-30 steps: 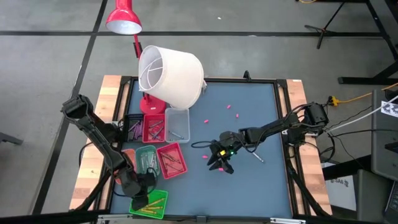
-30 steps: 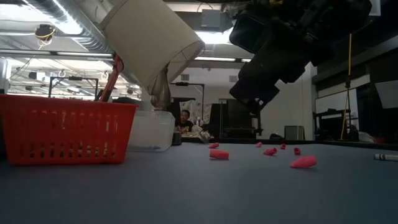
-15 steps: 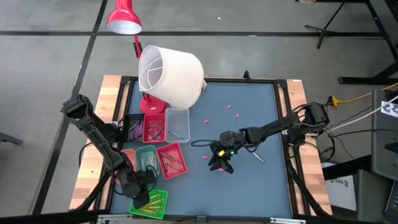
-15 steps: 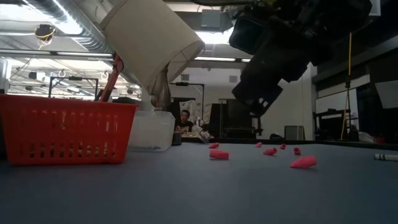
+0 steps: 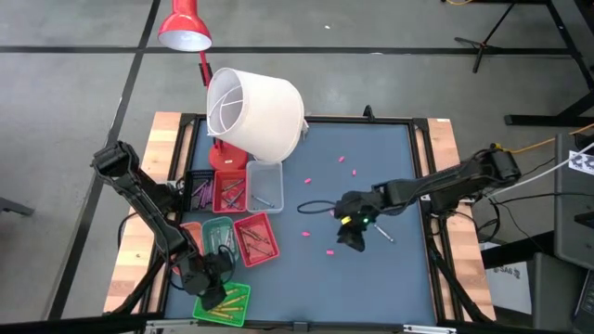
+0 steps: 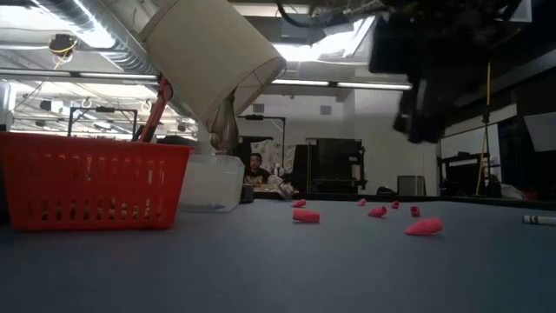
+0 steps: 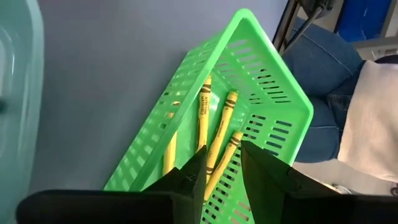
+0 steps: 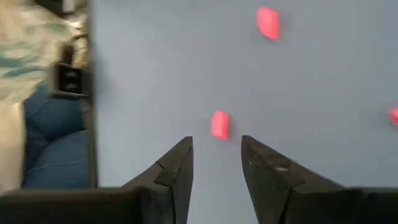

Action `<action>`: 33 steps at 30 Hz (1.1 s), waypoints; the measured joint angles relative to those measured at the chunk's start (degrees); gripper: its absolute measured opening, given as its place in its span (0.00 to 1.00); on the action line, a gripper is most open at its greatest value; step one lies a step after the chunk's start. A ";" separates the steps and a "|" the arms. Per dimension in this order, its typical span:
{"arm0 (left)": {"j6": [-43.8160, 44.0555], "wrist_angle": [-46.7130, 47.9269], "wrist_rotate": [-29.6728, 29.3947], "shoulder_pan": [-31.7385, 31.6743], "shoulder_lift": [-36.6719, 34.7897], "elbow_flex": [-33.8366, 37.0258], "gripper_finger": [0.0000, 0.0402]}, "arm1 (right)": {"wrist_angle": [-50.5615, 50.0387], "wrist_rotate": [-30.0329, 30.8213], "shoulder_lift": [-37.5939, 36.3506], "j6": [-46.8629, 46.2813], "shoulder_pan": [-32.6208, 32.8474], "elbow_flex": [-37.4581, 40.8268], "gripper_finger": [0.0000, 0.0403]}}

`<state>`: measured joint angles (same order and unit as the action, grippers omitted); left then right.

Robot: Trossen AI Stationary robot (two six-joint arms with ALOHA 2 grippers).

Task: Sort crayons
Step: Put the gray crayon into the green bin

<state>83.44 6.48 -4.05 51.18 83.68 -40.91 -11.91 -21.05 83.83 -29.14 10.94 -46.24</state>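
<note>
Several yellow crayons (image 7: 203,118) lie in the green tray (image 5: 225,304) at the table's near left. My left gripper (image 7: 222,168) hovers over that tray, open and empty; it also shows in the high view (image 5: 213,295). A pale crayon (image 5: 383,234) lies on the blue mat at the right. My right gripper (image 8: 216,155) is open and empty above the mat, just left of that crayon in the high view (image 5: 353,239). A pink stub (image 8: 219,124) lies on the mat ahead of its fingers.
More trays holding crayons stand at the left: black (image 5: 198,192), red (image 5: 231,190), clear (image 5: 265,184), orange (image 5: 190,232), teal (image 5: 221,234) and red (image 5: 256,237). A tipped white lampshade (image 5: 252,111) and a red lamp (image 5: 184,28) stand at the far left. Pink stubs (image 5: 345,165) dot the mat.
My right gripper has gone toward the table's right edge, away from the pink stubs near the mat's middle and closer to the pale crayon. In the low view it has gone to the right.
</note>
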 joint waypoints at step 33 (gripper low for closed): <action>-1.51 -0.51 -8.14 -0.04 0.00 0.00 0.21 | -37.19 31.44 -4.74 -33.90 20.37 4.54 0.33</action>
<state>81.93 5.97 -12.19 51.13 83.68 -40.91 -49.10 10.39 79.09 -63.04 31.31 -41.70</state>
